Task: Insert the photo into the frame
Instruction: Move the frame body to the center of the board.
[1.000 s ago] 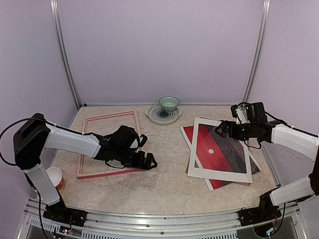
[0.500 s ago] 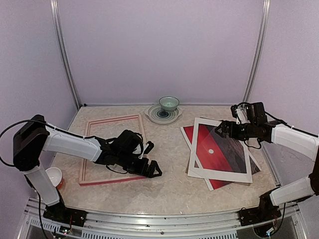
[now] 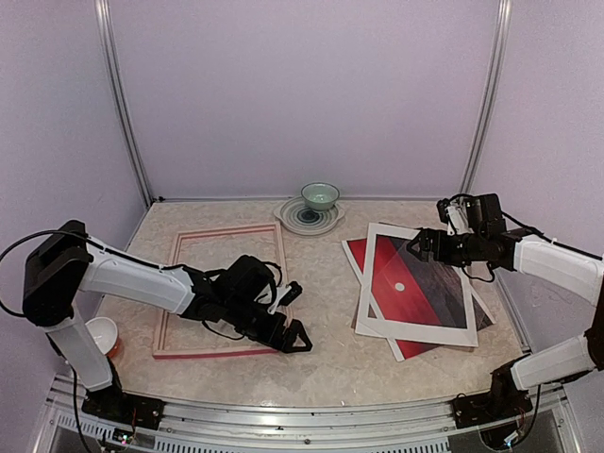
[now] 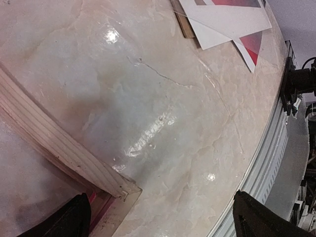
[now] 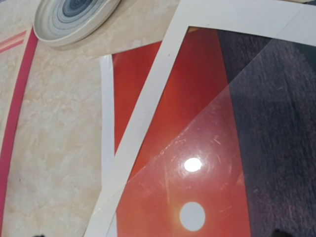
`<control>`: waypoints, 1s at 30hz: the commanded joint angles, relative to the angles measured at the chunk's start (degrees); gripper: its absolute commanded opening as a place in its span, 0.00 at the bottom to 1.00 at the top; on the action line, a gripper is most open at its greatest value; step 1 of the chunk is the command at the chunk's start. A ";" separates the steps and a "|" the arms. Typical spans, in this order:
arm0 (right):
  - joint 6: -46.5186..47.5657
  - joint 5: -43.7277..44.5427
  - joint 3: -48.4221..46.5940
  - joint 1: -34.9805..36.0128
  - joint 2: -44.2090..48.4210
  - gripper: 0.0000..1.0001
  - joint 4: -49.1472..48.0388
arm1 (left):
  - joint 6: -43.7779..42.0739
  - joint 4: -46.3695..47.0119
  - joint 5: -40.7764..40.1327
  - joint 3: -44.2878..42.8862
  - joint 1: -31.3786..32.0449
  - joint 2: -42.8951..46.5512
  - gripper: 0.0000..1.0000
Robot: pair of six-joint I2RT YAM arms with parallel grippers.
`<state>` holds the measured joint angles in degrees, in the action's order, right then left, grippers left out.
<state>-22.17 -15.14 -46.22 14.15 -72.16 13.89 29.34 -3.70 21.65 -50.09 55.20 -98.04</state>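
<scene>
Photo (image 3: 389, 269): flat on right half of table, under white mat (image 3: 415, 330), red corners showing beyond it. Clear sheet (image 5: 256, 123) across part of it.

Frame (image 3: 226, 230): flat on left half, pale wood side up, well apart from photo.

Left gripper (image 3: 294, 316): spread fully, holding nothing, low at frame's near right corner. Contact of finger (image 4: 69, 222) with corner: cannot tell.

Right gripper (image 3: 418, 245): spread wide, empty, above mat's far edge.

Probable step: bringing frame toward stack.
- Push at the corner, low and slow.
- Avoid skewing or lifting the thin rail.
- Stop short of the stack.
- Clear mat and sheet before taking photo.

Table (image 3: 321, 311): glossy, marble-patterned, likely slippery. Plate (image 3: 297, 224) with bowl (image 3: 320, 195) at far edge; cup (image 3: 102, 335) at left. Lilac walls, metal posts.
</scene>
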 commanded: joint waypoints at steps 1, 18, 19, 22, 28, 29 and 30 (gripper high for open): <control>-0.49 0.02 0.00 0.61 0.03 0.99 -0.18 | -2.23 -2.46 3.25 0.37 1.82 0.88 0.99; -0.45 -0.36 -1.11 0.61 -0.26 0.99 0.47 | -4.49 -4.53 6.27 -0.84 4.66 1.09 0.94; -0.48 -0.34 -1.11 0.61 -0.26 0.99 0.39 | -4.64 -4.76 6.34 -0.95 4.85 1.10 0.93; -0.59 -0.35 -1.05 0.62 -0.26 0.99 0.44 | -5.03 -4.89 6.81 -1.31 5.50 0.79 0.92; -0.59 -0.42 -1.22 0.61 -0.37 0.99 0.37 | -5.91 -5.85 7.23 -2.23 6.95 0.53 0.91; -0.53 -0.42 -1.20 0.61 -0.42 0.99 0.35 | -6.00 -5.81 7.33 -2.40 7.09 0.49 0.91; -0.57 -0.42 -1.14 0.61 -0.43 0.99 0.28 | -6.12 -5.85 7.33 -2.57 7.31 0.40 0.91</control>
<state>-22.22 -15.35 -46.22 14.15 -72.18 13.89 24.88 -8.23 27.22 -50.78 61.41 -97.97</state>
